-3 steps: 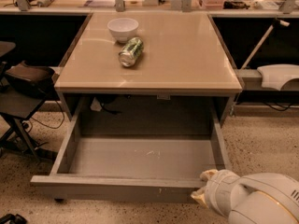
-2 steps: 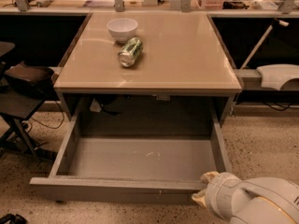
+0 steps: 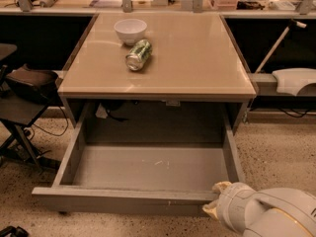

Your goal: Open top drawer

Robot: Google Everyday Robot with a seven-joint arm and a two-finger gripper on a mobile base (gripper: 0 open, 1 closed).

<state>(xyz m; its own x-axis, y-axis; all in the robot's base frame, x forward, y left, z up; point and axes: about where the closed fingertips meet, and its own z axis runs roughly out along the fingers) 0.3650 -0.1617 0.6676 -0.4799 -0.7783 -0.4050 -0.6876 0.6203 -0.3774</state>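
Observation:
The top drawer (image 3: 148,169) is a wide grey box pulled far out from under the beige tabletop (image 3: 163,68). It is plain grey inside, with a few small whitish marks on its floor. Its front panel (image 3: 118,199) faces me at the bottom. My gripper (image 3: 213,209) is at the right end of that front panel, against its top edge. The white arm shell (image 3: 266,216) behind it fills the bottom right corner.
A white bowl (image 3: 130,30) and a green can (image 3: 138,54) lying on its side rest on the tabletop at the back left. A dark chair (image 3: 24,93) stands at the left. A white object (image 3: 295,80) lies on a shelf at the right. The floor is speckled.
The drawer has stayed where it was. The arm and gripper stay at its front right corner.

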